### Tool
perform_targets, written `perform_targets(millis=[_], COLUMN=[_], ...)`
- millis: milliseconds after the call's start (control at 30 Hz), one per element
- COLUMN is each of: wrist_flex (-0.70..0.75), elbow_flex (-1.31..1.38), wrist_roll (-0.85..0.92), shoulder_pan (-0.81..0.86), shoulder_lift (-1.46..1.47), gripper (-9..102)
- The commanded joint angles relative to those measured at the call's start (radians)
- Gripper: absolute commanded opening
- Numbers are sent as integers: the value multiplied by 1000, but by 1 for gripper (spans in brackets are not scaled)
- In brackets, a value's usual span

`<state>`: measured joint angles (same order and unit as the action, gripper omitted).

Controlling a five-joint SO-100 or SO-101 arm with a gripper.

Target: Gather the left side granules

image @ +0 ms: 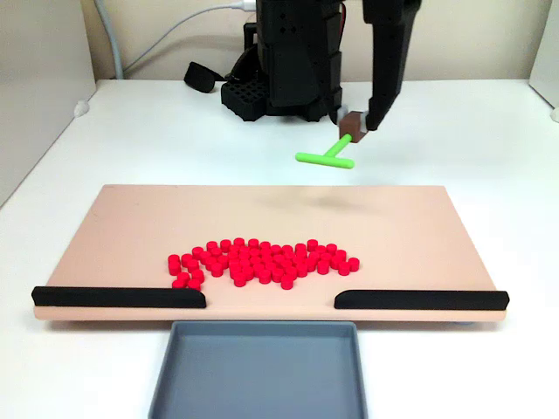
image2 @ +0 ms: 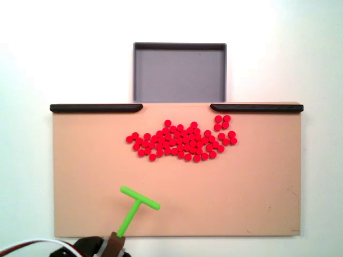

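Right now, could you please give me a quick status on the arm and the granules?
Gripper shut on green T-shaped pusher, raised behind the board. Granules in one band mid-board, near the rail gap. Nothing between pusher and granules.

So the gripper (image: 354,125) hangs above the far edge of the tan board (image: 131,227), pinching the brown block on the stem of the green T-shaped pusher (image: 327,155), crossbar pointing toward the camera and clear of the surface. The red granules (image: 262,261) sit in one wide patch near the front, behind two black rails (image: 118,297). A grey tray (image: 262,375) sits below the gap.
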<state>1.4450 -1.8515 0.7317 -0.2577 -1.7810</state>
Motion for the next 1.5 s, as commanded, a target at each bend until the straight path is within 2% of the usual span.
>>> perform_targets(millis=[0, 300, 500, 733, 1033, 1467], wrist_flex=[80, 104, 212, 212, 212, 256], elbow_flex=[124, 360, 600, 776, 908, 1063], wrist_roll=[-127, -551, -719, -953, -1039, -1028], shoulder_pan=[-49, -78, -77, -74, -95, -126], shoulder_lift=[75, 249, 385, 511, 652, 795], gripper=[0, 0, 0, 0, 0, 0])
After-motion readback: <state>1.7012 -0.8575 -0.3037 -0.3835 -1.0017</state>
